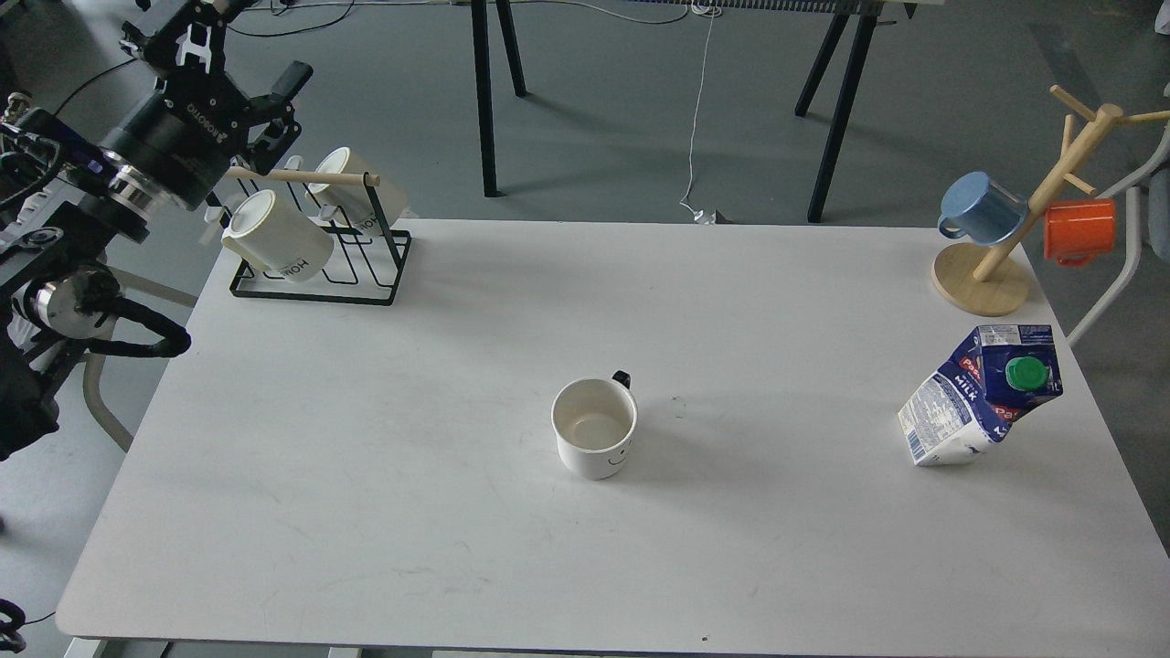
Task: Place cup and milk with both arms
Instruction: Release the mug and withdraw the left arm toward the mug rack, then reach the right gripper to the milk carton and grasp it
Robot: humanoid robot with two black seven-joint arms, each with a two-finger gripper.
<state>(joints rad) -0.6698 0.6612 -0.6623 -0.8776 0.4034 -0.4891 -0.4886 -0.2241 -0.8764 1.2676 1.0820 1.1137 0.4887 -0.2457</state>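
Observation:
The cup (594, 431), a white mug with a small smiley face and a black handle at its far side, stands upright near the middle of the white table (439, 512). The milk (983, 393), a blue-and-white carton with a green cap, stands upright near the table's right edge. My left gripper (259, 46) is raised at the far top left, above the mug rack and far from the cup. It looks open and empty. My right arm is out of view.
A black wire rack (315, 265) holding two cream mugs stands at the table's back left, just under my left gripper. A wooden mug tree (987, 265) with a blue mug and an orange mug stands at the back right. A chair (46, 274) is off the left edge.

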